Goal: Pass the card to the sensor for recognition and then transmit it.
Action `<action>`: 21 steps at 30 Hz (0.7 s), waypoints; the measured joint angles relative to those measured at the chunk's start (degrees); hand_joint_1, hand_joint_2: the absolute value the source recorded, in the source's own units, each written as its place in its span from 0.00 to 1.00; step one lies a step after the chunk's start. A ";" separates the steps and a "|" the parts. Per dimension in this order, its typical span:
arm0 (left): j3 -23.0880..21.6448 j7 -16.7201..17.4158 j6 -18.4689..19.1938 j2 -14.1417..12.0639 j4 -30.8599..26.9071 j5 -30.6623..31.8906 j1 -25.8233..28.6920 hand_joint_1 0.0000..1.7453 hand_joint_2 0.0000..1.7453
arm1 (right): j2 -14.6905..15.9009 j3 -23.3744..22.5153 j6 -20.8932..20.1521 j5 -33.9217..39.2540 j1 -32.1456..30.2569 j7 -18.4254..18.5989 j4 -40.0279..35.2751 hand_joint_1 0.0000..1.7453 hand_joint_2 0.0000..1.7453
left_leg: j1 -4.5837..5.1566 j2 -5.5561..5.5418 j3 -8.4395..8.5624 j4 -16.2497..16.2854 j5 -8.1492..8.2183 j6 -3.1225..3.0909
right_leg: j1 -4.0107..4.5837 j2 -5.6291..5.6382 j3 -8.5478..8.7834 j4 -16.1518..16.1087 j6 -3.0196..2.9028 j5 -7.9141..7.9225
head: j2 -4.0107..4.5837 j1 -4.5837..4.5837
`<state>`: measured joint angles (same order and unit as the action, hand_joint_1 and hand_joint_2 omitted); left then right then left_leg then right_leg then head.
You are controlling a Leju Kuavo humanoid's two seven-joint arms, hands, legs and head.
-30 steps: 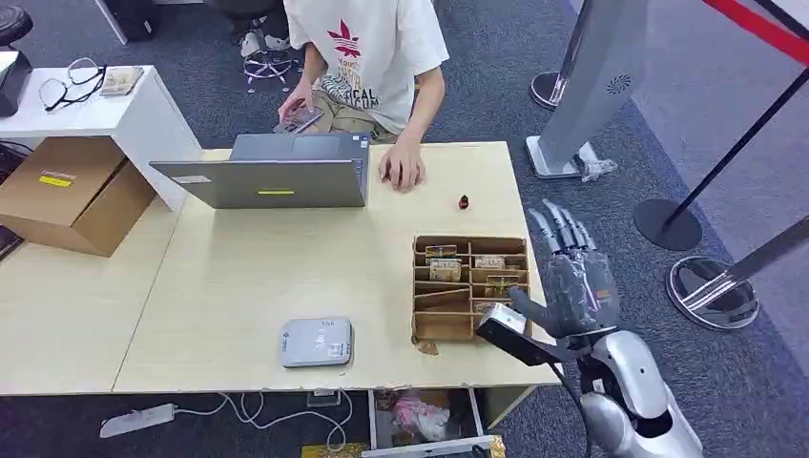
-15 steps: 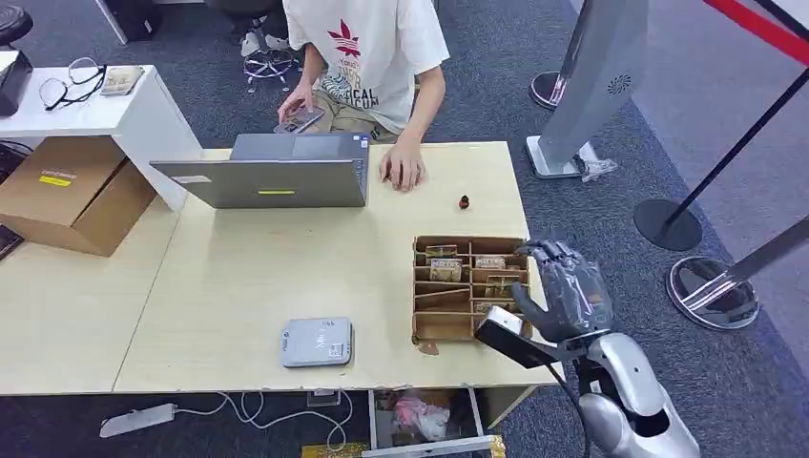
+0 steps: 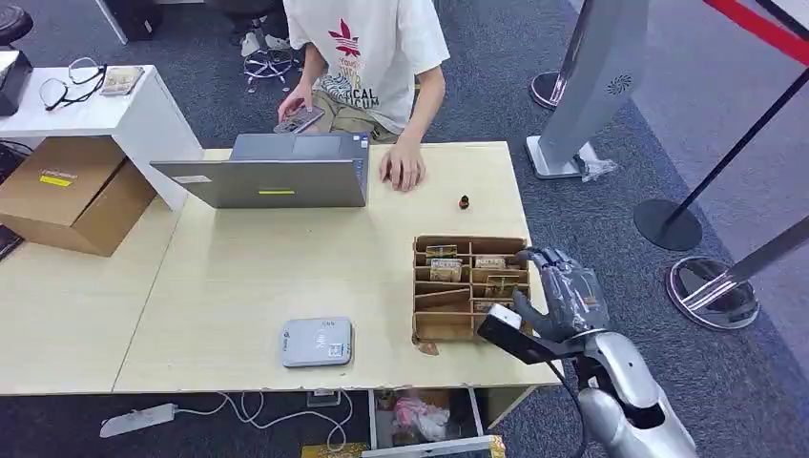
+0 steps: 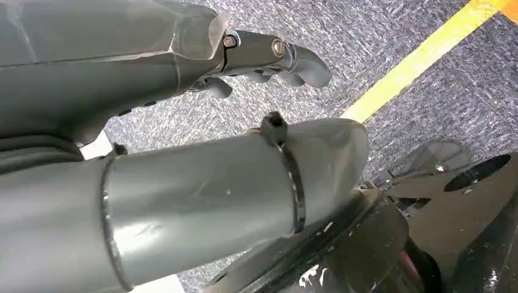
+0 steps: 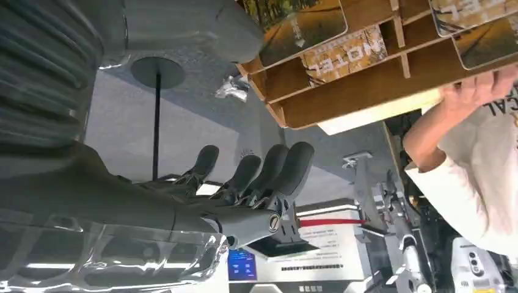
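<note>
Several cards [image 3: 445, 270] stand in the slots of a brown cardboard organiser [image 3: 417, 286] at the table's right side. The grey card reader [image 3: 317, 342] lies near the front edge, left of the organiser. My right hand [image 3: 565, 294] hovers at the organiser's right rim, fingers bent downward, thumb toward the cards, nothing in it. In the right wrist view the right hand [image 5: 201, 201] has its bent fingers well apart from the thumb, which lies beside a card [image 5: 299, 21]. My left hand [image 4: 183, 55] hangs over the carpet, holding nothing.
A person [image 3: 367, 57] sits behind the table, one hand [image 3: 402, 172] resting on it beside a grey laptop [image 3: 267, 176]. A small red and black object [image 3: 464, 201] sits behind the organiser. A cardboard box [image 3: 72, 191] lies at the left; stanchion bases [image 3: 714, 291] stand on the right.
My right hand's fingers went from straight to bent downward, and the hand shifted slightly left toward the organiser's right rim. Nothing was picked up.
</note>
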<state>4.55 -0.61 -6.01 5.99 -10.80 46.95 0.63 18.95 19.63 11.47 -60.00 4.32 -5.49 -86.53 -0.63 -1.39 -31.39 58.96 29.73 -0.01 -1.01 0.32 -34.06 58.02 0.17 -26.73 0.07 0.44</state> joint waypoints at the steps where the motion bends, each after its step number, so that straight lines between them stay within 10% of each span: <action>1: 0.00 0.00 0.00 0.00 0.00 0.06 0.00 0.00 0.00 | 0.00 0.00 0.00 0.00 0.16 0.00 0.35 0.43 1.00 | 0.00 0.00 0.00 0.00 0.00 0.00 | 0.00 0.00 0.00 0.00 0.00 0.00 | 0.00 0.00; 21: 0.00 -0.09 0.83 -0.33 0.00 0.96 -0.02 0.00 0.00 | -0.85 -1.44 -1.99 -0.15 2.91 0.35 5.90 0.48 1.00 | 0.00 0.00 0.01 0.00 0.00 0.00 | 0.00 0.00 0.00 0.00 0.00 0.00 | 0.00 0.00</action>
<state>4.55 -0.70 -5.18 5.66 -10.80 47.91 0.61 18.10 18.18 9.49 -60.15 7.23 -5.14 -80.63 -0.64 -1.40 -31.39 58.96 29.72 -0.01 -1.01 0.32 -34.06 58.02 0.17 -26.73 0.07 0.44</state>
